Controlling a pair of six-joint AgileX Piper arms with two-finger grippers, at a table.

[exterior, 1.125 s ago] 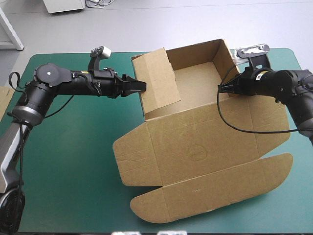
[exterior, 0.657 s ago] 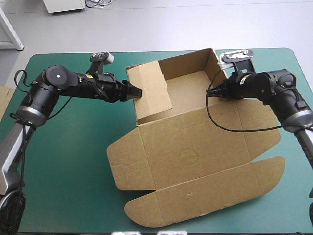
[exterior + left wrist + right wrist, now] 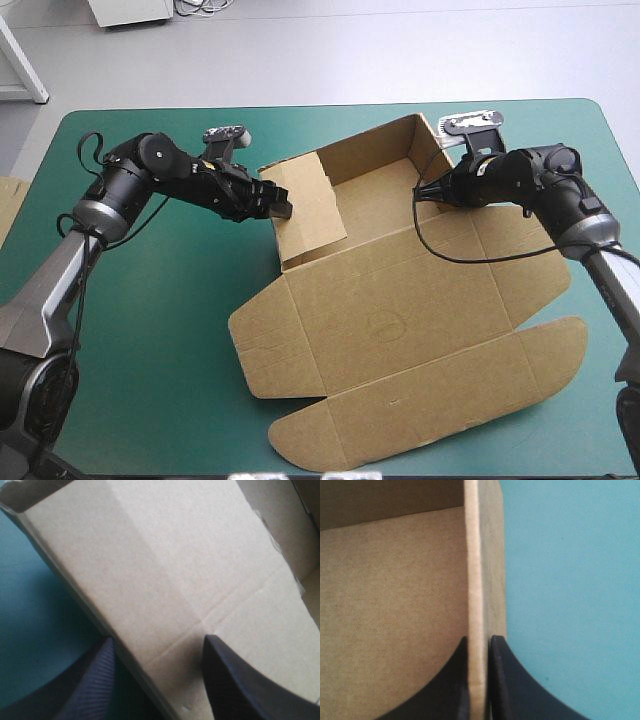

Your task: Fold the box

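Observation:
The brown box lies mid-table with its far walls raised and its lid flat toward the near edge. My left gripper is at the box's left wall flap, which leans inward. In the left wrist view the gripper stands open with the edge of the board between its black fingers. My right gripper is at the right wall. The right wrist view shows it shut on the upright wall's edge, with the box's inside on one side.
An edge of more brown board shows at the table's left edge. The teal-green cover is bare to the left of the box and along the near left side.
The box has slid a little to the left and turned slightly. Both grippers moved with it. The left arm bent more, and its gripper now straddles the left flap.

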